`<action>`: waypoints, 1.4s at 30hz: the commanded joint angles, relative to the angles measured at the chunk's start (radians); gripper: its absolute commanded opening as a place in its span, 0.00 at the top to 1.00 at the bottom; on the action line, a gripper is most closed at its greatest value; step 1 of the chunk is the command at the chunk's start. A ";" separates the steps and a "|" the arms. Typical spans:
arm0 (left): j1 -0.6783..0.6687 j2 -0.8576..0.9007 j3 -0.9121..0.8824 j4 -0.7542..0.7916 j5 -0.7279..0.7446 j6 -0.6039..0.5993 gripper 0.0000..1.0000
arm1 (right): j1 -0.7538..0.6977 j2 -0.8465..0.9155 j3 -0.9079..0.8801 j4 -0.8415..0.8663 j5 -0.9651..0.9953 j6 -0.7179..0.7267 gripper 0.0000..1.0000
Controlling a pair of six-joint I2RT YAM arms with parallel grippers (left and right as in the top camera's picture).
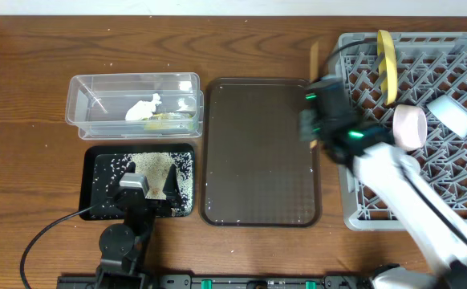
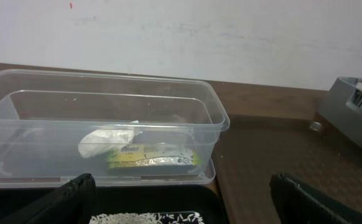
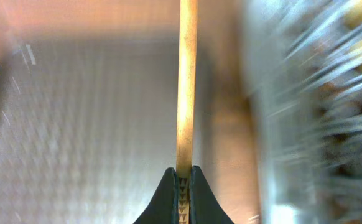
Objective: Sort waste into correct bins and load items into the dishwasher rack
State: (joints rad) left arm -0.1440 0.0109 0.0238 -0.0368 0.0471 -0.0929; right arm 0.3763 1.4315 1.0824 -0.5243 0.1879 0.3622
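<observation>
My right gripper (image 3: 185, 175) is shut on a wooden chopstick (image 3: 186, 81); I cannot tell whether a second one lies against it. In the overhead view the gripper (image 1: 317, 100) hangs between the brown serving tray and the grey dishwasher rack (image 1: 450, 172), and the stick's end (image 1: 314, 58) points away. The rack holds an upright yellow plate (image 1: 387, 64), a white-pink bowl (image 1: 410, 127) and a light-blue bowl (image 1: 452, 115). My left gripper (image 2: 181, 205) is open and empty over the black tray (image 1: 89, 183) of rice scraps (image 1: 157, 170). The clear tub (image 1: 81, 104) holds the tissue (image 1: 144, 107) and wrapper (image 1: 171, 119).
The dark brown serving tray (image 1: 261, 152) lies between the bins and the rack. In the left wrist view the clear tub (image 2: 206, 106) stands just ahead, with a corner of the rack (image 2: 352, 106) at the far right. A black cable (image 1: 49, 233) runs at the front left.
</observation>
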 commanded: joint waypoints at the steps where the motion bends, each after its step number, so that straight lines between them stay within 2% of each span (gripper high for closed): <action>1: 0.005 -0.007 -0.020 -0.029 -0.006 0.003 0.08 | -0.092 -0.074 0.005 -0.010 0.027 -0.082 0.99; 6: 0.005 -0.007 -0.020 -0.029 -0.006 0.003 0.08 | -0.204 -0.040 -0.002 -0.029 0.025 -0.186 0.99; 14: 0.005 -0.007 -0.020 -0.029 -0.006 0.003 0.08 | -0.234 0.105 -0.002 -0.026 0.085 -0.251 0.98; 15: 0.005 -0.007 -0.020 -0.029 -0.006 0.003 0.08 | -0.233 0.110 -0.002 -0.025 0.084 -0.252 0.95; 17: 0.005 -0.007 -0.020 -0.029 -0.006 0.003 0.08 | -0.224 0.103 0.000 -0.026 0.053 -0.259 0.75; 19: 0.005 -0.007 -0.020 -0.029 -0.006 0.003 0.08 | -0.207 0.081 0.004 -0.027 -0.001 -0.275 0.66; 28: 0.005 -0.007 -0.020 -0.029 -0.006 0.003 0.08 | -0.072 -0.169 0.004 -0.068 -0.257 -0.274 0.55; 31: 0.005 -0.007 -0.020 -0.029 -0.006 0.003 0.08 | 0.013 -0.260 0.004 -0.092 -0.278 -0.274 0.51; 32: 0.005 -0.007 -0.020 -0.029 -0.006 0.003 0.08 | 0.040 -0.288 0.004 -0.100 -0.278 -0.274 0.36; 33: 0.005 -0.007 -0.020 -0.029 -0.006 0.003 0.08 | 0.061 -0.309 0.004 -0.102 -0.278 -0.274 0.01; 42: 0.005 -0.007 -0.020 -0.029 -0.006 0.003 0.08 | 0.174 -0.381 0.004 -0.125 -0.357 -0.266 0.01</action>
State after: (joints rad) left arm -0.1440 0.0109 0.0238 -0.0368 0.0471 -0.0929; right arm 0.5293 1.0523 1.0828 -0.6308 -0.1349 0.0940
